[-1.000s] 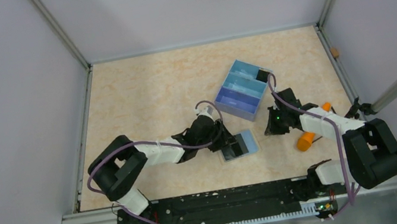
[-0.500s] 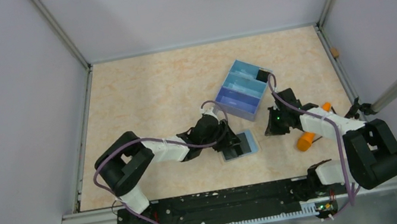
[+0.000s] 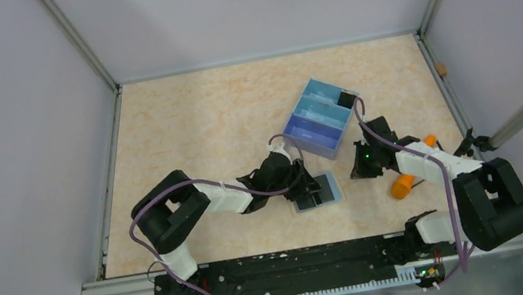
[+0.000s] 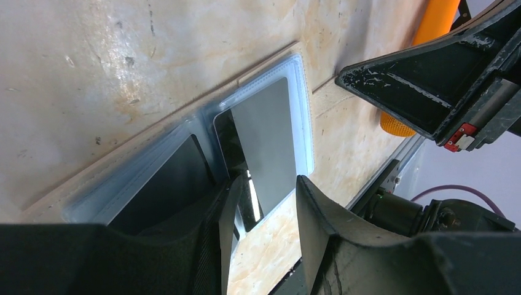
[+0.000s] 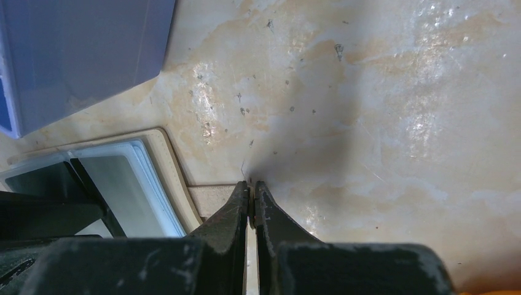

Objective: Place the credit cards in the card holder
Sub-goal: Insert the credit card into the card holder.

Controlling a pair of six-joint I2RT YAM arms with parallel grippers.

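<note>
Two black fingers of the left gripper (image 4: 267,184) stand part-way apart astride the near end of a credit card (image 4: 264,141), a thin, glossy grey rectangle with rounded corners. Whether they actually pinch its edges cannot be told. The card lies flat on the card holder (image 4: 305,123), with most of it inside a clear, shiny plastic pocket whose rim is pale blue. The pocket sits on a matte beige backing that shows as a narrow border. A second, darker card (image 4: 166,184) fills the pocket beside it.

Just right of the holder, the right gripper (image 5: 252,187) is closed with the holder's thin beige tab between its scuffed, tapering fingers. Its tips point down at the edge of the beige border. An orange cylinder (image 3: 402,186) lies on the table (image 3: 192,127) near that arm. The table's surface is a polished, cream marbled stone pattern.

Farther back, apart from the holder, sits a rigid blue tray (image 3: 309,144) with three long compartments. They shade from deep blue at the near side to light blue at the far side. A small dark shape sits at its far right corner and is too small to identify.
</note>
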